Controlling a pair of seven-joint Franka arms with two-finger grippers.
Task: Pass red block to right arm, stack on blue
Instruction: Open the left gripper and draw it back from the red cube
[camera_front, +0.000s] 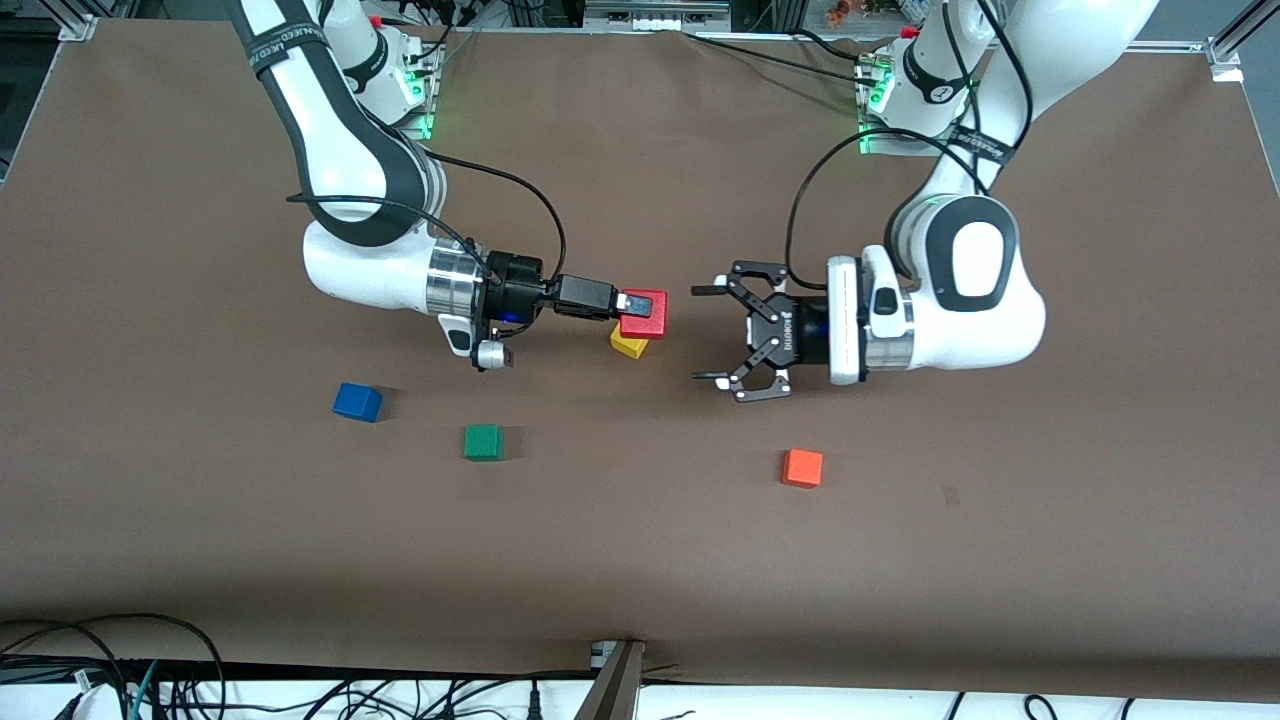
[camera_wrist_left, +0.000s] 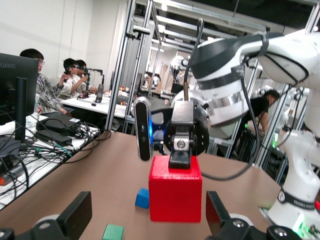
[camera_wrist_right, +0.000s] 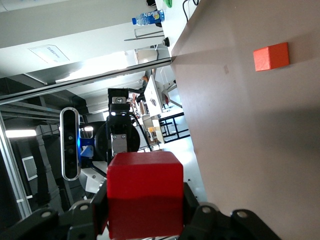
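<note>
The right gripper (camera_front: 628, 303) is clamped on the red block (camera_front: 644, 314), holding it in the air above the yellow cube (camera_front: 629, 344) at mid-table. The left gripper (camera_front: 710, 334) stands just beside the block with its claw spread wide and touching nothing, so the hand-over looks complete and the step in hand is the carry to the blue cube (camera_front: 357, 401).

To do that well, the right arm should probably first draw the block straight away from the left gripper's open fingers (camera_wrist_left: 75, 214) (they flank it closely in the left wrist view) and keep it level. The blue cube lies on the table toward the right arm's end, well apart from the held block, with the green cube (camera_front: 483, 442) near it; the descent should come squarely over the blue, faces aligned, and the release only once the red rests flat.

The orange cube (camera_front: 802, 467) sits below the left gripper. No containers are in view.
</note>
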